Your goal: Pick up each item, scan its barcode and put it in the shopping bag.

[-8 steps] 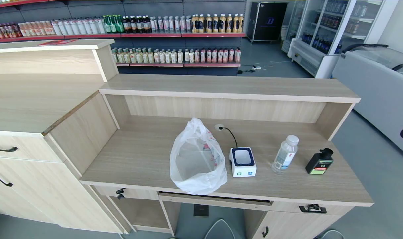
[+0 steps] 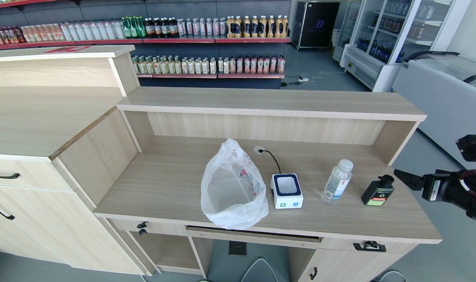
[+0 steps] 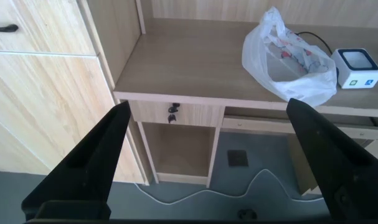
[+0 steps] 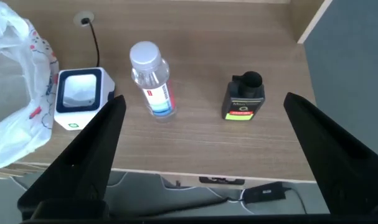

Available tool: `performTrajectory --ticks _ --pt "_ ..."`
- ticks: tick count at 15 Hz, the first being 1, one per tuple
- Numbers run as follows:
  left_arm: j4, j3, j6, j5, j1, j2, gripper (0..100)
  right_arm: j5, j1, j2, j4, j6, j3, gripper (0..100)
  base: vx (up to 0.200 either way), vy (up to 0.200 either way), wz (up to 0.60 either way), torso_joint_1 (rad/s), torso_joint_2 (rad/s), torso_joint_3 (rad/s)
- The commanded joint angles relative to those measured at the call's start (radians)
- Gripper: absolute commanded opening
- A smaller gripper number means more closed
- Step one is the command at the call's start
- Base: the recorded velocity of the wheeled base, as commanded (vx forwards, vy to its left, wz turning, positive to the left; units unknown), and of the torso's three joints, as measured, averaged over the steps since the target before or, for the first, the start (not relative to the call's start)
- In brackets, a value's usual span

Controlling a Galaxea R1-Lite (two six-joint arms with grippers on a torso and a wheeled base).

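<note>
**Two items, one bag, one scanner on the counter**

On the wooden counter stand four things in one row across the middle of the head view; counted from the left, one white shopping bag, one scanner, one water bottle and one dark pump bottle.

The bag is open at the mouth and sits just beside the scanner at the counter's front edge; the scanner is a white box with a dark-framed window facing up, and one black cable runs from it to a hole in the countertop behind.

The water bottle is clear with a white cap and stands upright, near the scanner but apart from it; the pump bottle, with a green and red label, stands upright right of centre, apart from the water bottle.

The right gripper comes in at the right edge of the head view, beside the pump bottle without touching it; its two fingers are spread wide and hold nothing.

The left gripper hangs off the counter's front, its two fingers likewise spread wide and empty.
</note>
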Motion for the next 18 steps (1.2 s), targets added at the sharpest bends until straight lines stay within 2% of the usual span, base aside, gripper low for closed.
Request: performTrajectory --ticks 1,4,12,14,18 --pt "0.000 0.000 0.000 0.000 0.000 0.001 100 0.001 -0.039 0.167 -0.060 -0.028 0.011 100 0.000 0.000 0.00 0.000 0.00 0.000" --pt "0.000 0.000 0.000 0.000 0.000 0.001 100 -0.002 -0.043 0.333 -0.241 -0.056 0.008 100 0.000 0.000 0.00 0.000 0.00 0.000" --pt "0.000 0.000 0.000 0.000 0.000 0.001 100 0.038 0.044 0.632 -0.499 -0.065 -0.099 100 0.000 0.000 0.00 0.000 0.00 0.000" --pt "0.000 0.000 0.000 0.000 0.000 0.001 100 0.072 0.078 0.675 -0.536 -0.066 -0.116 100 0.000 0.000 0.00 0.000 0.00 0.000" --pt "0.000 0.000 0.000 0.000 0.000 0.001 100 0.072 0.128 0.724 -0.556 -0.068 -0.162 100 0.000 0.000 0.00 0.000 0.00 0.000"
